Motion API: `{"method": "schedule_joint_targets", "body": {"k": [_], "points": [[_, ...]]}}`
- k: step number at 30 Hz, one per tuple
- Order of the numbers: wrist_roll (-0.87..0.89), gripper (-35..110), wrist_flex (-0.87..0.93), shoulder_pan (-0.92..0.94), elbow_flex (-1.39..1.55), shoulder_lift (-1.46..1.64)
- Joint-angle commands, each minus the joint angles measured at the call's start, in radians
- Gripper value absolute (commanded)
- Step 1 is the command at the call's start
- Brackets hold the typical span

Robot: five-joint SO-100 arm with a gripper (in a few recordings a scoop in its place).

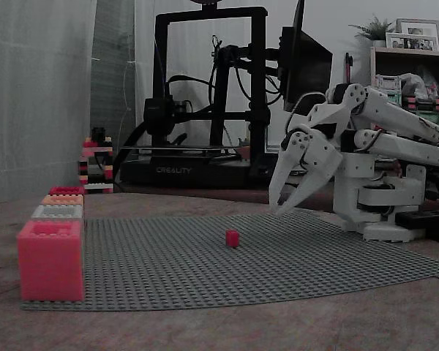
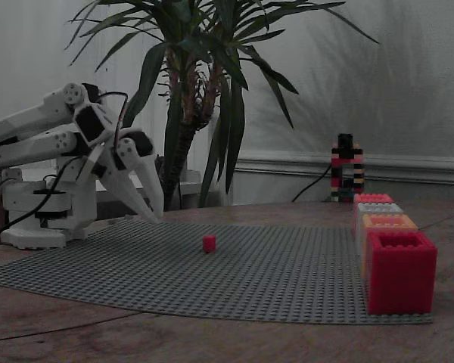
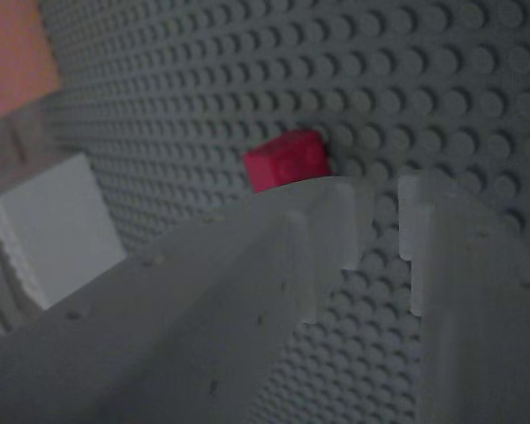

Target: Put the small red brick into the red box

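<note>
The small red brick sits alone on the grey studded baseplate. In the wrist view the brick lies just beyond the fingertips, slightly left of the gap. My white gripper hangs open and holds nothing, tips pointing down over the mat's edge near the arm's base, well short of the brick. The red box is the farthest in a row of boxes along the mat's opposite side.
The row also holds a pink-coral box nearest the camera, a pale grey box and an orange box. A small brick tower stands beyond the row. A 3D printer stands behind the table.
</note>
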Motion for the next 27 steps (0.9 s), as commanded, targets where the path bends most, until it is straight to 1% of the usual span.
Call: {"method": "schedule_joint_targets", "body": {"k": [1,18,22,27], "points": [[0.005,0,0.043,-0.011,-0.035,0.002],[0.003,0,0.037,-0.011,-0.035,0.002],[-0.005,0,-0.011,-0.011,-0.037,-0.020],[0.009,0,-0.117,-0.011,-0.101,-0.195]]}}
